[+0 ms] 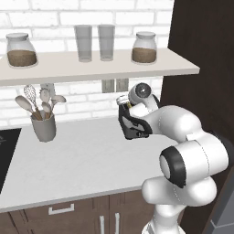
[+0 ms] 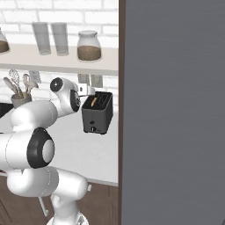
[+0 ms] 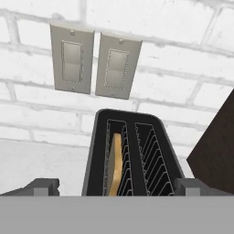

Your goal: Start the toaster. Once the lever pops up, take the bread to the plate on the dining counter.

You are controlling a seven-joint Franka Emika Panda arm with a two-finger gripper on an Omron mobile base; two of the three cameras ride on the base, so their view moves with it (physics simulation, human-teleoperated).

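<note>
The toaster (image 3: 130, 155) sits low in the middle of the hand view, seen from above, on the pale bench (image 1: 82, 155) against the white brick wall. In the right base view it stands at mid-frame, just left of a tall grey panel (image 2: 176, 110). The bread (image 3: 115, 164) stands on edge in the left slot, most of it sunk between the wire guides, its crust edge showing.

The gripper (image 3: 118, 186) hangs above the toaster with its fingertips (image 3: 43, 186) spread wide at the bottom corners, holding nothing.

I judge the task at its early stage: the bread is not lifted out, and I cannot tell whether the lever has been pressed. Lifting the slice and carrying it to the plate remain.

No brand, label or writing is readable on the toaster, the two wall switch plates (image 3: 93, 64) in the upper left, or the shelf jars (image 1: 21, 50).
</note>
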